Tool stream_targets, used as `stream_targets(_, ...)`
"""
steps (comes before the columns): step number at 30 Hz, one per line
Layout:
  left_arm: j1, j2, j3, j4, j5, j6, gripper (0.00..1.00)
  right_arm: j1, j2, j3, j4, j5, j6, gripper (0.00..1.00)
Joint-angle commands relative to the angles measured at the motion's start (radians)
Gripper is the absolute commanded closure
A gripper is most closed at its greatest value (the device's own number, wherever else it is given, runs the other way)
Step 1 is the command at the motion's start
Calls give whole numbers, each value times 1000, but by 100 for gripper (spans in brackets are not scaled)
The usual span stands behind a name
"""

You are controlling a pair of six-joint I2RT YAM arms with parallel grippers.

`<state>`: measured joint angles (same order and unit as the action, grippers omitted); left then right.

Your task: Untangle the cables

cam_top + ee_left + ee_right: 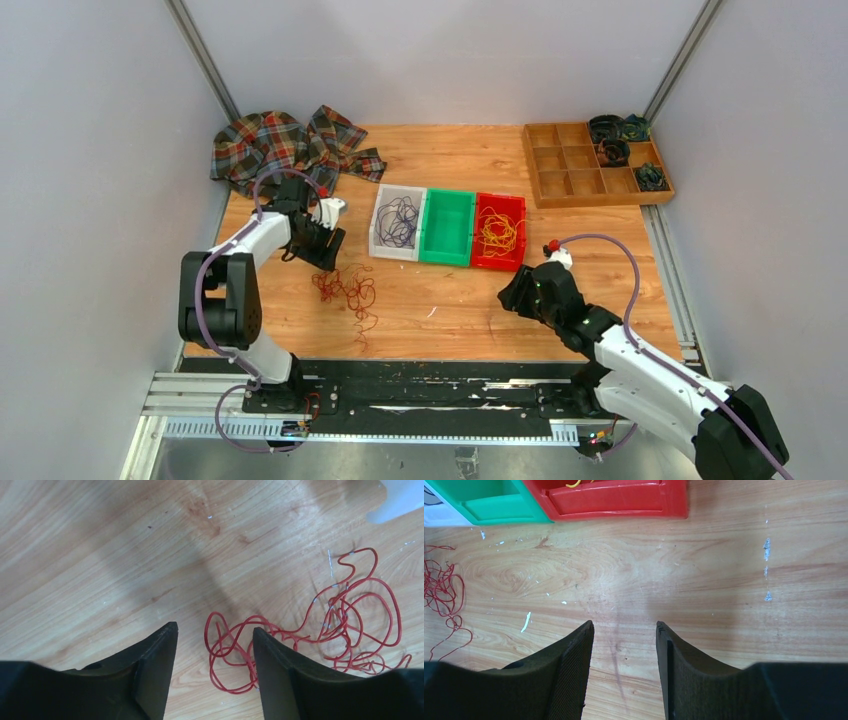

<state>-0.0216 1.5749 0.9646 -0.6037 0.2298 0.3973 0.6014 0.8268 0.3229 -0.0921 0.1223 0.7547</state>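
Red cables (340,625) lie just beside the left claw (214,627), its fingers spread, empty.

Light in the top view is bright, even and diffuse. It falls from overhead, so the arms throw only faint, soft-edged shadows on the wooden table (440,310). Nothing glares there, and focus is fair all over. From the left wrist, a broad soft shadow crosses the wood diagonally. The red cable (350,610) is sharp, while the white bin (402,497) corner is washed out and blurred. The left gripper (215,626) and right gripper (625,625) read as near-black shapes — only the right one shows a fine weave.
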Motion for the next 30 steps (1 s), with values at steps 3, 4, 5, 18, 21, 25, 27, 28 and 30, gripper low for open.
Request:
stream_targets(3,8,41,55,15,65,-44,52,18,-5,35,6,19,-12,51)
stream_targets(4,8,39,56,16,71,-44,57,18,-5,35,5,19,-12,51)
stream_targets(5,8,39,58,15,79,-48,63,18,-6,35,4,20,-12,51)
stream_targets(18,3,-126,113,-117,261,-24,99,71,35,91,36,12,-91,50)
stream_targets(21,-30,-192,157,-196,299,-1,99,158,80,167,88,68,-157,47)
stream_targets(25,-102,-272,212,-282,353,26,99,262,160,269,265,83,-274,42)
stream_targets(27,-146,-293,251,-316,374,20,99,289,219,330,344,73,-333,40)
stream_targets(28,-166,-300,272,-331,386,14,99,299,251,366,372,63,-355,39)
stream_targets(30,-201,-312,312,-353,425,-2,99,310,319,429,420,30,-395,38)
